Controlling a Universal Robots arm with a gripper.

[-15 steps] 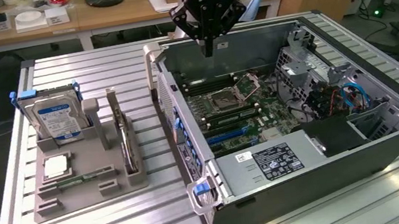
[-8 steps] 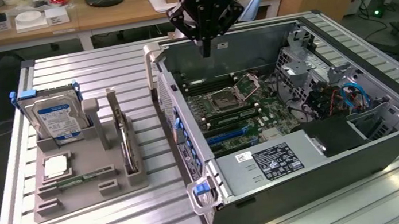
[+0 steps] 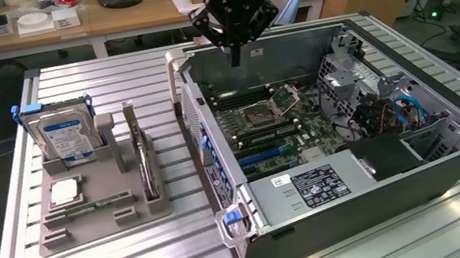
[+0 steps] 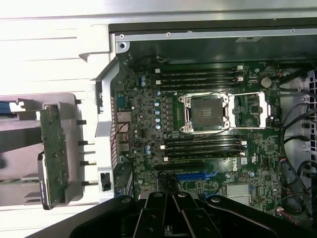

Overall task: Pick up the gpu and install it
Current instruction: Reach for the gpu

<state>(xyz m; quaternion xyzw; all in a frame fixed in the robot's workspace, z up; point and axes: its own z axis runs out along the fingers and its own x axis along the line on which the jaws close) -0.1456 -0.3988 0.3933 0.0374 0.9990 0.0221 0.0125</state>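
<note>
The gpu (image 3: 138, 156) stands on edge in a slot of the grey holder (image 3: 127, 224) on the exterior view's left, a thin card with a silver bracket at its far end. In the wrist view the gpu (image 4: 53, 151) shows as a green board edge with a dark shroud beside it. My gripper (image 3: 236, 56) hangs shut and empty over the open computer case (image 3: 448, 163), well apart from the gpu. From the wrist, the gripper (image 4: 169, 208) points down over the motherboard (image 4: 208, 148) with its blue slot (image 4: 196, 175).
A hard drive with a blue-white label (image 3: 66, 134) stands upright in the holder to the left of the gpu. A square chip (image 3: 64, 191) and a narrow memory stick (image 3: 89, 206) lie in front. Cables (image 3: 397, 113) and a power supply (image 3: 318, 187) fill the case's near side.
</note>
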